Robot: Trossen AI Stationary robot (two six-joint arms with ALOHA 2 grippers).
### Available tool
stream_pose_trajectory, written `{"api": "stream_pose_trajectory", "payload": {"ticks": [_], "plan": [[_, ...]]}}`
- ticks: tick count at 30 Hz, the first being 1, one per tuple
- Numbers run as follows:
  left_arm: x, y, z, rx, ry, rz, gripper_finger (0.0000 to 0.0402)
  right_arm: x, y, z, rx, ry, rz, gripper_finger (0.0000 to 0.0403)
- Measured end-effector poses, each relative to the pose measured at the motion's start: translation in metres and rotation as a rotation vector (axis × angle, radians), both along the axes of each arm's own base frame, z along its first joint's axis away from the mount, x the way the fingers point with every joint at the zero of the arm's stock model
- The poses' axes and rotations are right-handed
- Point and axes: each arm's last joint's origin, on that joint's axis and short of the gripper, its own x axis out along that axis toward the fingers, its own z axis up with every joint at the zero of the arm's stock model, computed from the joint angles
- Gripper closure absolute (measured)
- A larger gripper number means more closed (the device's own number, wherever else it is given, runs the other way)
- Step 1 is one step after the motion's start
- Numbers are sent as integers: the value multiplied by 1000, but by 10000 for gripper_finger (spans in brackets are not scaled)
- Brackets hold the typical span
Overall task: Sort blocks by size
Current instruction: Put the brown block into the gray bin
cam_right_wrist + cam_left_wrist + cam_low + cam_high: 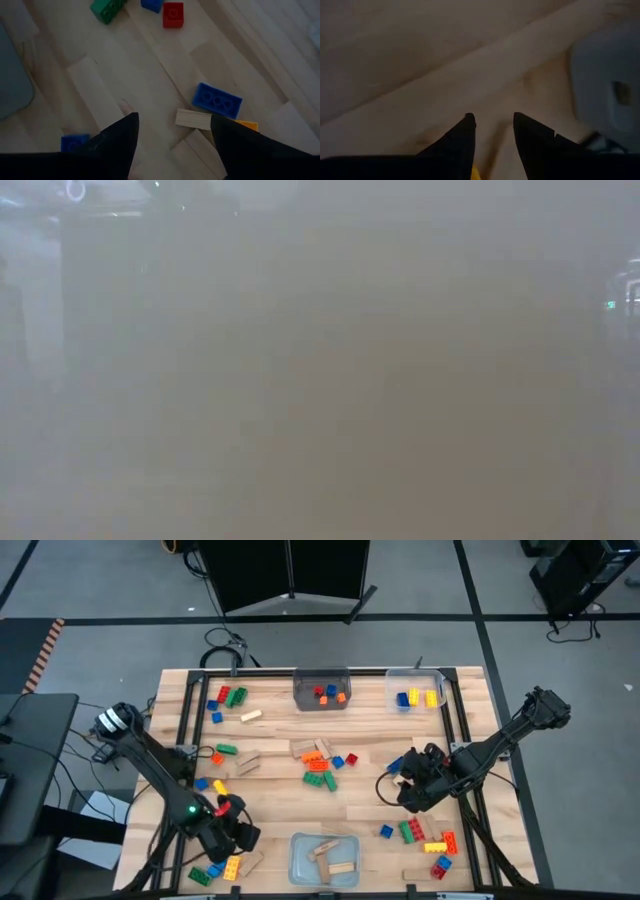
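We hold our left gripper [492, 122] slightly apart beside the near bin [324, 860]; our right gripper [172, 127] gapes over the wooden block [193, 119].

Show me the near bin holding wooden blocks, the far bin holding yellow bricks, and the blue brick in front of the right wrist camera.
Near bin [297, 862]: high view, left wall.
Far bin [391, 692]: high view, left rim.
Blue brick [217, 100]: right wrist view, studded top.

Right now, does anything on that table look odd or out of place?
Yes: the low view shows only haze, nothing of the table. On the table, blocks lie scattered loose, while three bins hold only a few.
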Motion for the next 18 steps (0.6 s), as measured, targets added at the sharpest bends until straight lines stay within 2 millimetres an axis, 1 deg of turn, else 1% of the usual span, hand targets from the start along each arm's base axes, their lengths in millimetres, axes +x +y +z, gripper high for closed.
{"api": "stream_pose_trajectory", "payload": {"ticks": [2,8,10,14,18], "plan": [[2,-3,-9,21,23,1,252,0,0,0,0,-4,-2,143],[10,-13,-30,-31,111,-24,251,2,1,1,-1,-35,-7,146],[11,-13,-36,-43,163,-12,252,4,1,1,-2,-51,-9,146],[17,-17,-46,-84,196,-4,252,4,1,1,-1,-57,-10,145],[22,-16,-49,-84,187,4,252,4,1,1,-1,-58,-10,148]]}}
